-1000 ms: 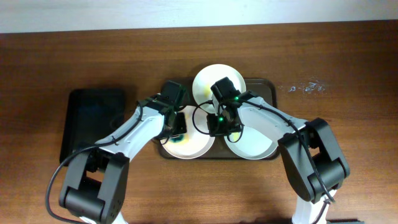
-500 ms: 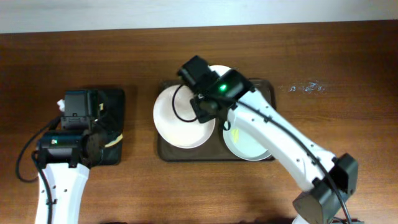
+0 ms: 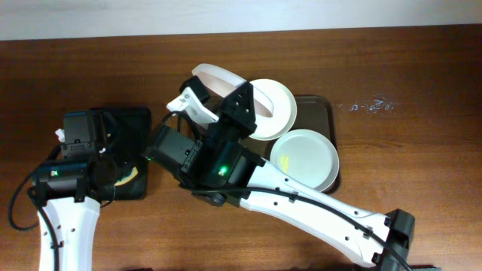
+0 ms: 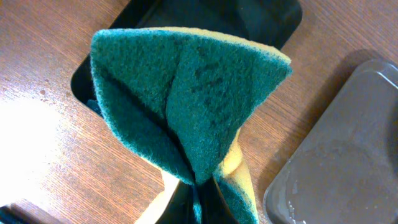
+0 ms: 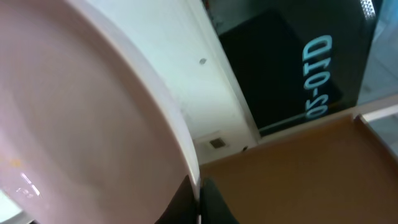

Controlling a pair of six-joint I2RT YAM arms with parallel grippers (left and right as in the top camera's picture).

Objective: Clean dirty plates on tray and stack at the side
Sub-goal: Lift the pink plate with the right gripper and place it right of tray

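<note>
White glazed plate (image 3: pixel 218 77) is up off the brown tray (image 3: pixel 320 113), tilted on edge over the tray's left-rear corner as the overhead view reads it. Right jaws are nipped narrow on its rim. The right wrist view shows the plate (image 5: pixel 81 118) edge running down into the pinch.

Two more plates lie flat on the tray's right half, just beside each other: rear plate (image 3: pixel 275 105) and front plate (image 3: pixel 305 154), the latter w/ a yellow smear (image 3: pixel 283 161).

Left jaws are closed on a folded green-and-yellow cloth, hovering at the black tray (image 3: pixel 132 120), well left of the brown tray.

Handling, my read: plate is stiff and glossy, so prob. slippery, more so if wet. Can't tell ceramic vs melamine, so treat as breakable. Rim is the only takeable part. W/ one pinch point the disc's weight hangs off the grip and it can swivel or slide out. Wants a deep bite past the raised lip, slow moves, and a low set-down when stacking beside the tray. Cloth is soft and gives under press, so scrub force goes straight into that rim grip.
</note>
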